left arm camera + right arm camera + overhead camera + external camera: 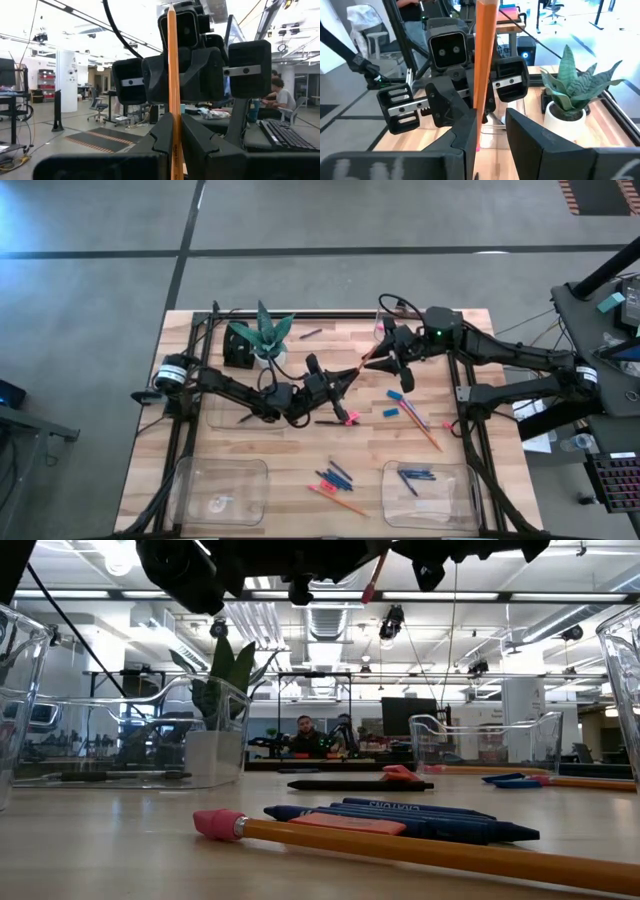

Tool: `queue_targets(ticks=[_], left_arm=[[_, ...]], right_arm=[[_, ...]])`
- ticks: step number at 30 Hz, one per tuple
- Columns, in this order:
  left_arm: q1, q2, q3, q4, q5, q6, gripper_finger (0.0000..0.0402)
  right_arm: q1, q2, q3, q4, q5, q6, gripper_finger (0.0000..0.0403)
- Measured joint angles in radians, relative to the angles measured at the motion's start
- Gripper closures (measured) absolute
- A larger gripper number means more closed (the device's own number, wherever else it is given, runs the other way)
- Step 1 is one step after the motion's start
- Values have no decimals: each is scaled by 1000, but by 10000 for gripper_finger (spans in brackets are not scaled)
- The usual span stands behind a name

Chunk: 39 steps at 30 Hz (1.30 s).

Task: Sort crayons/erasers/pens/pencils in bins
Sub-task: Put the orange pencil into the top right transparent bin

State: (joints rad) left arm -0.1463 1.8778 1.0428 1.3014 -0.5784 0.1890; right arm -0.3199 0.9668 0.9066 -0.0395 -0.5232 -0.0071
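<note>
An orange pencil (365,365) hangs in the air over the table's middle, between my two grippers. My left gripper (343,383) comes from the left and is shut on it. My right gripper (385,358) faces it from the right, open. In the right wrist view its fingers stand on either side of the pencil (485,60), which lies close along one finger (465,132). The low view shows the pencil's pink eraser end (371,592) pointing down. Clear bins sit near left (190,480), near right (462,498) with blue sticks inside, and under the left arm (215,412). My left gripper pinches the pencil's shaft (174,131) between its two fingers. The pencil runs out forward along the fingers toward the right gripper. It is lifted clear of the table and slants. My right gripper has the pencil beside one finger; I cannot tell whether they touch.
Loose on the wood are a second orange pencil (425,430), blue pieces (391,413), a pink eraser (351,418) beside a black stick (328,422), and a near cluster of blue sticks and a pencil (336,485). A potted plant (262,338) stands at the far left.
</note>
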Motion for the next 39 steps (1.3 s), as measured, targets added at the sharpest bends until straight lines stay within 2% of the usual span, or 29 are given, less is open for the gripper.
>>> queue_targets(ticks=[20,23,29,36,39], left_arm=[[2,3,6,-10,0,0,391],[3,3,6,-10,-1,0,391],[14,3,6,-10,-2,0,391],[16,3,6,-11,5,0,391],[18,3,6,-42,48,0,381]], right_arm=[[10,0,0,43,0,8,313],[10,0,0,47,-2,8,328],[10,0,0,53,-3,15,385],[10,0,0,53,-2,26,387],[10,0,0,48,-7,24,388]])
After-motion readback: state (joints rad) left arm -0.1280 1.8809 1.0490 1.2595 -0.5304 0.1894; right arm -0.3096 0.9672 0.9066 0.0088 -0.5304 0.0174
